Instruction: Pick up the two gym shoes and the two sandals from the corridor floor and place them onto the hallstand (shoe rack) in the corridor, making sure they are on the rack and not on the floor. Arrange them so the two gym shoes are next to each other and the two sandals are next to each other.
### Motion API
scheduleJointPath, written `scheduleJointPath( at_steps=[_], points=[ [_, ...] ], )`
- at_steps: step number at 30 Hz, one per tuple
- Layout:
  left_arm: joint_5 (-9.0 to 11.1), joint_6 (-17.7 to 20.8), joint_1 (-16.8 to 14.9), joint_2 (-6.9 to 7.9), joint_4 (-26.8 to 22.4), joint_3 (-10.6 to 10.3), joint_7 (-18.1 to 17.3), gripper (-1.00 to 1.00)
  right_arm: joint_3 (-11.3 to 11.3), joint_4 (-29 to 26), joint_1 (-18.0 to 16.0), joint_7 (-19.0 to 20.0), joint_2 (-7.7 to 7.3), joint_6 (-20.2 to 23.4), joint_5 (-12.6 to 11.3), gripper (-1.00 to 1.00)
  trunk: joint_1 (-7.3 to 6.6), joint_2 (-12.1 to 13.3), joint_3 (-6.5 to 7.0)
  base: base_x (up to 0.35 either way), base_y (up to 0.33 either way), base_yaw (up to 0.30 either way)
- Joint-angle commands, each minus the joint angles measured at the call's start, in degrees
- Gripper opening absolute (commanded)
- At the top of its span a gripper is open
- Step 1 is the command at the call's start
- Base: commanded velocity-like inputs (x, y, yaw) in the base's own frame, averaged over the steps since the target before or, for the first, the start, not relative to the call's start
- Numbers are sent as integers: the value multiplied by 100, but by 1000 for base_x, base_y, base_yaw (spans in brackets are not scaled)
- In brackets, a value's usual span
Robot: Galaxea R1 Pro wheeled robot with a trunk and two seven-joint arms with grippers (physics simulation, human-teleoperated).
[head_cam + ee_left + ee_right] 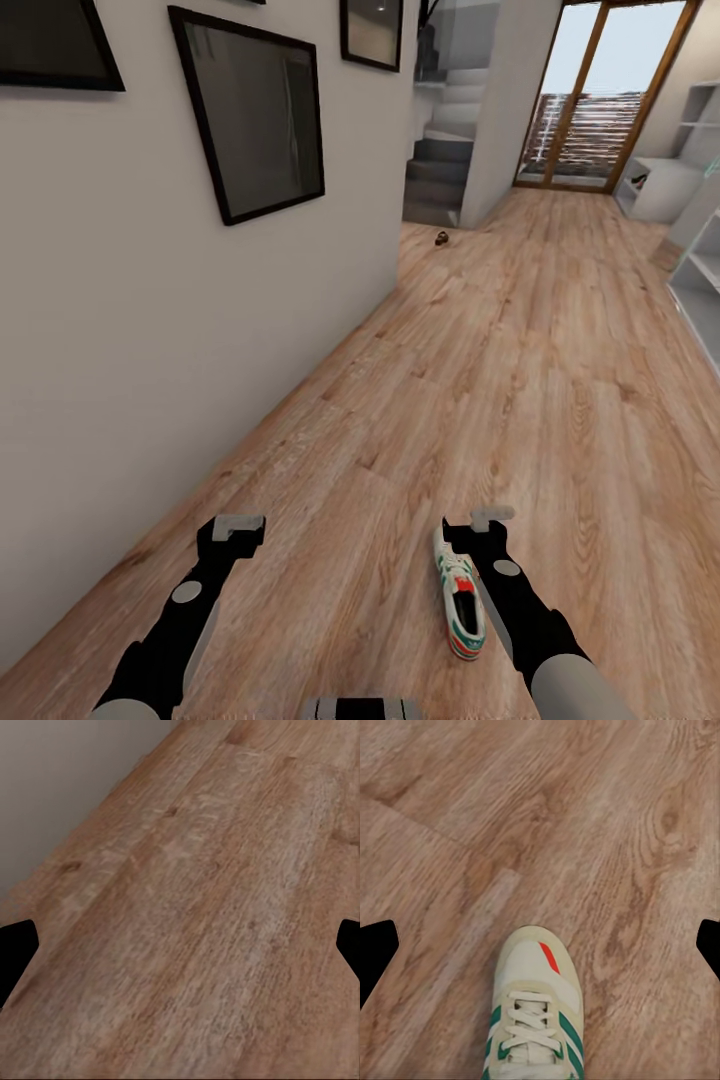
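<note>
A: Gym shoe position?
B: Flat on the corridor floor, just beside the right gripper. Both grippers spread wide, nothing held; left gripper over bare planks.

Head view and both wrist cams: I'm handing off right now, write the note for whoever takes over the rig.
Left gripper: open, empty, over bare corridor floor near the wall.
Right gripper: open, empty, above one gym shoe, whose toe shows in the right wrist view.
That shoe lies upright on the floor. A small dark object far down the corridor may be a sandal; too small to tell.
White shelving stands along the right side.
Done: nothing placed, as far as visible. Left: grasp this shoe, then find the rest.
</note>
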Motion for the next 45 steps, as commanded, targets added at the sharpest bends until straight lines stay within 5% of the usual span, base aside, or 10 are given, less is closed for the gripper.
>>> scheduleJointPath(
  at_steps=[1,14,45],
  points=[
    [-57,-23,-1,-4,1,30,-23,100,-22,-7,-1,-1,6,17,60,100,1,-3,-36,0,0,110],
    [-55,-16,-6,-56,-1,29,-32,100,-28,-9,-1,-1,6,13,54,100,34,-21,-432,0,0,105],
    [-58,-68,3,-41,-2,26,-36,100,-31,-8,0,-1,-2,-1,42,100,34,-21,-526,-95,0,-32]
  ],
)
